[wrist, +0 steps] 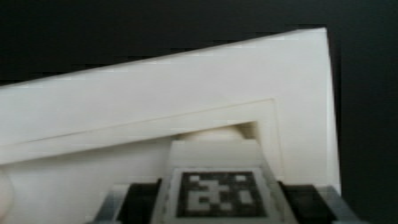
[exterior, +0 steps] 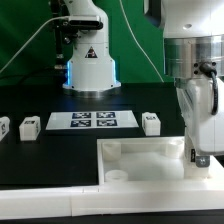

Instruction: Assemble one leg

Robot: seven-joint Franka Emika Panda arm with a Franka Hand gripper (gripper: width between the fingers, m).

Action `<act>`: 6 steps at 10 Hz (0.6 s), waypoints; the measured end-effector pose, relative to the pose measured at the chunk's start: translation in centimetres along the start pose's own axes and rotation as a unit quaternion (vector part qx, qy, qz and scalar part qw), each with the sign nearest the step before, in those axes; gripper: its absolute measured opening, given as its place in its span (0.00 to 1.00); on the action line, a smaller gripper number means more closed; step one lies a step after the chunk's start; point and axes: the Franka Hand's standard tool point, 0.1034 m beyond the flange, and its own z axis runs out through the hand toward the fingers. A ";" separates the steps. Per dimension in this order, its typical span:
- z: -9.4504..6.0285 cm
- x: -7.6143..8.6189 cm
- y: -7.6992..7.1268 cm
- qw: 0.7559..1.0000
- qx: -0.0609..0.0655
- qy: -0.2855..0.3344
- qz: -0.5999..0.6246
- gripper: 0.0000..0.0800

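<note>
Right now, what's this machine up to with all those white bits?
The arm's gripper hangs over the big white tray piece at the exterior view's right. Its wrist view shows a small tagged leg between the fingers, seemingly held, above a tray corner. Other small blocks sit beside the marker board, untouched.

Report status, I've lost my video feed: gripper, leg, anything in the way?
Gripper shut on leg, above white tray. Corner hole filled by the leg, nothing blocking. Spare legs and marker board on the table behind.
</note>
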 end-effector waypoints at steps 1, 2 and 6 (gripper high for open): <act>-0.1 -0.1 0.0 1.000 0.001 -0.001 -0.003 0.57; -0.6 -0.6 0.0 1.000 0.005 -0.004 -0.012 0.72; -3.9 -1.2 -0.3 0.999 0.020 -0.025 -0.021 0.81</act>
